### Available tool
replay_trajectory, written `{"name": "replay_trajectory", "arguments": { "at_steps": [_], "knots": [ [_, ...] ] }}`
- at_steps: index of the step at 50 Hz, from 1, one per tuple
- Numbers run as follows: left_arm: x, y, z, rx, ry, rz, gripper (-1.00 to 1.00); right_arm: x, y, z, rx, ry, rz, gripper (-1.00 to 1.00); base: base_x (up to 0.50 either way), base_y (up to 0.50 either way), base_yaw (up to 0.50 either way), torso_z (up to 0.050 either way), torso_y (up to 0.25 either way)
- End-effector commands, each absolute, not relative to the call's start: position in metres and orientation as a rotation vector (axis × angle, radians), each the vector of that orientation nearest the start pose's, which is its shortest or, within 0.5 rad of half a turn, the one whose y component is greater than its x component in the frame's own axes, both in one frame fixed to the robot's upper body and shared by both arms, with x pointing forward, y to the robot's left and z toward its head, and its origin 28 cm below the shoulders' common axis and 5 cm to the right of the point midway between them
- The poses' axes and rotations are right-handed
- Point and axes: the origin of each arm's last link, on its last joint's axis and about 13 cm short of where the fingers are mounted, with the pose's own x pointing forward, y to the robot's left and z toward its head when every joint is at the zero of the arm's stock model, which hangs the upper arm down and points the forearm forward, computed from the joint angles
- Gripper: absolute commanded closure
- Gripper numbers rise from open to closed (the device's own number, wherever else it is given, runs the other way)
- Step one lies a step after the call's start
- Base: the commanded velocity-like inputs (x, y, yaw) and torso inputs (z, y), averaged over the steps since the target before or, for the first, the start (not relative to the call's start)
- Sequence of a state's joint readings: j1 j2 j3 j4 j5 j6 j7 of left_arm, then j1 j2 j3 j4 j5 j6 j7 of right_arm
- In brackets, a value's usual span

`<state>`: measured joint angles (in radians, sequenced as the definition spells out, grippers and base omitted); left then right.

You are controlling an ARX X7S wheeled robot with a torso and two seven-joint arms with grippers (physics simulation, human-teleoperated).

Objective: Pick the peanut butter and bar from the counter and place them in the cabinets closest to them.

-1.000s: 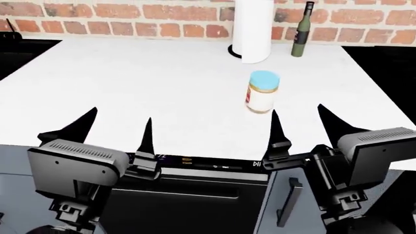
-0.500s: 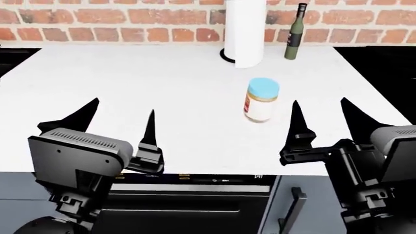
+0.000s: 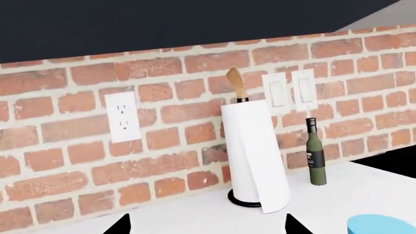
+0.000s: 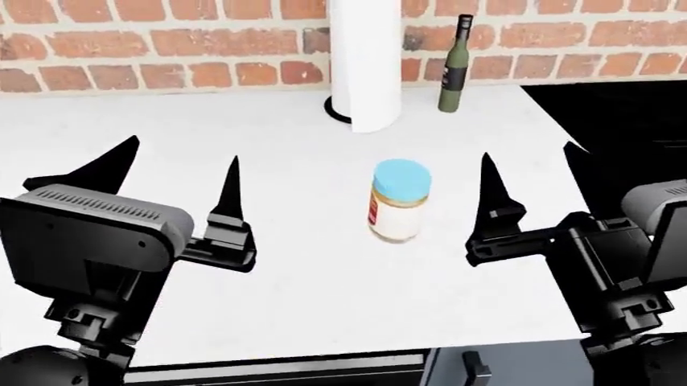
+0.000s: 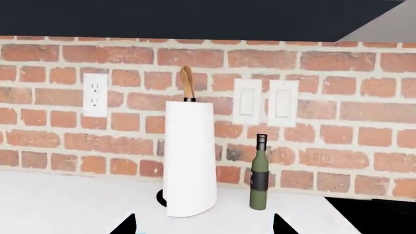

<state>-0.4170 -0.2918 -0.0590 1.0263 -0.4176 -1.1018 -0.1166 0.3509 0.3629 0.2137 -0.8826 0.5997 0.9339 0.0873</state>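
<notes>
The peanut butter (image 4: 400,201) stands upright on the white counter (image 4: 269,137), a clear jar with a light blue lid and red-and-white label. It sits between my two grippers, closer to the right one. My left gripper (image 4: 177,177) hovers open over the counter to the jar's left, nothing between its fingers. My right gripper (image 4: 533,169) is open just right of the jar, not touching it. In the left wrist view only the jar's blue lid (image 3: 380,225) shows, beside the open left gripper (image 3: 206,226). The open right gripper (image 5: 204,226) faces the wall. The bar is out of view.
A paper towel roll (image 4: 365,64) and a dark green bottle (image 4: 454,64) stand at the back against the brick wall (image 4: 161,40). A black surface (image 4: 623,112) lies past the counter's right edge. A cabinet handle (image 4: 472,374) shows below the front edge.
The view has moved forward and to the right over the counter. The jar now sits lower and more central between my grippers, and both grippers reach further over the worktop, still open.
</notes>
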Motion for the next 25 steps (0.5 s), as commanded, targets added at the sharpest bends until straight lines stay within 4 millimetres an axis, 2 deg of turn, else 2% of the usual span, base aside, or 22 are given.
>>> {"name": "replay_trajectory", "arguments": {
  "at_steps": [1, 6, 11, 15, 21, 25],
  "knots": [
    [0.187, 0.23, 0.221, 0.143, -0.314, -0.151, -1.0, 0.2, -0.147, 0.219, -0.056, -0.289, 0.195, -1.0, 0.5, -0.03, 0.0, 0.05, 0.0],
    [0.186, 0.231, 0.222, 0.147, -0.305, -0.159, -1.0, 0.199, -0.149, 0.225, -0.066, -0.283, 0.19, -1.0, 0.46, -0.03, 0.0, 0.05, 0.0],
    [0.185, 0.232, 0.221, 0.153, -0.292, -0.159, -1.0, 0.197, -0.149, 0.227, -0.073, -0.28, 0.199, -1.0, 0.07, 0.0, 0.0, 0.05, 0.0],
    [0.184, 0.231, 0.221, 0.161, -0.286, -0.162, -1.0, 0.197, -0.149, 0.228, -0.073, -0.282, 0.207, -1.0, 0.32, 0.01, 0.0, 0.047, 0.0],
    [0.184, 0.232, 0.222, 0.165, -0.285, -0.163, -1.0, 0.196, -0.149, 0.229, -0.057, -0.276, 0.223, -1.0, 0.16, -0.01, 0.49, 0.044, 0.0],
    [0.184, 0.231, 0.222, 0.166, -0.286, -0.165, -1.0, 0.196, -0.152, 0.231, -0.04, -0.277, 0.205, -1.0, 0.0, 0.0, 0.0, 0.044, 0.0]
  ]
}}
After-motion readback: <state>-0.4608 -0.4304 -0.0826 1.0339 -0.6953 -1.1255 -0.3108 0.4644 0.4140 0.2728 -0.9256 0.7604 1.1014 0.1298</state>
